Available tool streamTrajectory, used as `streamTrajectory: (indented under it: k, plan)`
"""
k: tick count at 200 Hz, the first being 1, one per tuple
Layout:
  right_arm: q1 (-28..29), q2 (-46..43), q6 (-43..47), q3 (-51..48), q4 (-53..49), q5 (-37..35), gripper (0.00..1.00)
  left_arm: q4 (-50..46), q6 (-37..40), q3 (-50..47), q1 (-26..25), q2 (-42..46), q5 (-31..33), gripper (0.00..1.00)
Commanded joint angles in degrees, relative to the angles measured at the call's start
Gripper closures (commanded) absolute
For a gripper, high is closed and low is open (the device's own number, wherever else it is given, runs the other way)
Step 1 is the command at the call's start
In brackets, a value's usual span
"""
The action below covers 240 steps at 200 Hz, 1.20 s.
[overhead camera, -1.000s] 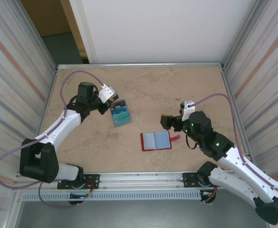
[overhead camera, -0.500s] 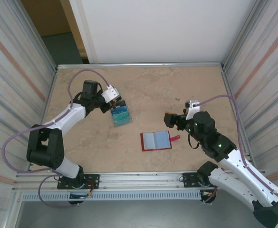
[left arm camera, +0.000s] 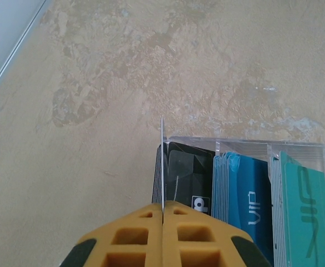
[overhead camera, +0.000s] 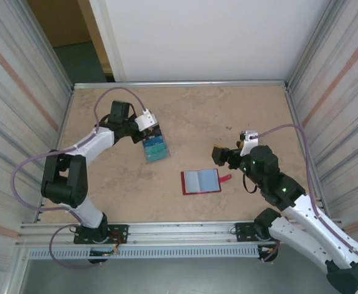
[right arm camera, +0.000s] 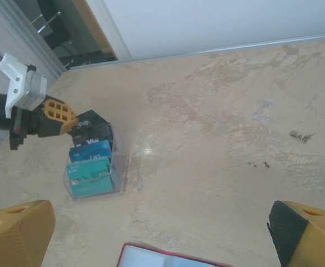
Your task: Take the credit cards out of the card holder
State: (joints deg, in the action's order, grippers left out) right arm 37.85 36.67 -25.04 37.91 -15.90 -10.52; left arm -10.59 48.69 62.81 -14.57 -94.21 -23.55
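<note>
My left gripper [left arm camera: 163, 214] is clamped on 1 card [left arm camera: 161, 161]. The card stands on edge between the yellow fingers, so the wrist camera sees it only as a thin pale line. I hold it upright like that because the clear tray [left arm camera: 245, 146] just below takes cards standing on edge in 3 compartments. The card hangs over the far compartment, above the black cards [left arm camera: 184, 172], with blue cards in the middle one and teal cards in the near one. I judge this to be the drop-off step: line the edge up with the slot, lower, then let go. The risk is catching the tray wall or tipping the tray, since it is light and sits loose on the table [overhead camera: 252, 116].

The card holder [overhead camera: 201, 181] lies well to the right of the tray and nearer to me. It is spread open and flat, with its pale panels facing up and its red tab [overhead camera: 225, 178] pointing right. I cannot tell from here whether any card is left in its pockets.

My right gripper [overhead camera: 217, 156] hovers just beyond the holder's far right corner. Its jaws are spread wide and hold nothing, so I judge it is placed to pin or lift the holder for the next pull.
</note>
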Motion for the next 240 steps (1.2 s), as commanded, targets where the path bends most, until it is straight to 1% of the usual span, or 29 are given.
streamTrajectory:
  k: [1, 51, 102, 125, 160, 170, 210, 240]
  plan:
    - [-0.3, -0.6, -0.7, -0.3, 0.7, -0.5, 0.01, -3.1, 2.1, 1.7, 0.5, -0.8, -1.9, 1.0]
    - [-0.3, -1.0, -0.7, -0.4, 0.4, -0.6, 0.01, -6.0, 2.8, 1.7, 0.5, -0.4, -2.6, 1.0]
    - [-0.3, -1.5, -0.7, -0.5, 0.1, -0.3, 0.01, -5.2, 2.7, 1.9, 0.5, -1.5, -1.3, 1.0]
    - [-0.3, -1.6, -0.6, -0.6, -0.1, -0.2, 0.02, -4.3, 2.1, 2.0, 0.5, -1.8, -0.8, 0.91]
    - [-0.3, -1.6, -0.5, -0.5, -0.1, 0.2, 0.01, -2.6, 1.0, 1.8, 0.5, -1.4, -0.4, 0.85]
    - [-0.3, -1.6, -0.4, -0.6, -0.1, 0.2, 0.01, -2.2, 0.7, 1.7, 0.3, -1.2, 0.0, 0.78]
    - [-0.3, -1.6, -0.1, -0.5, -0.2, -0.3, 0.01, 0.0, -0.5, 0.3, -0.3, 1.4, 1.1, 0.77]
    - [-0.3, -2.2, 0.5, -0.8, -0.9, -2.6, 0.01, 4.1, -4.7, -2.9, -0.5, 6.4, 2.0, 0.74]
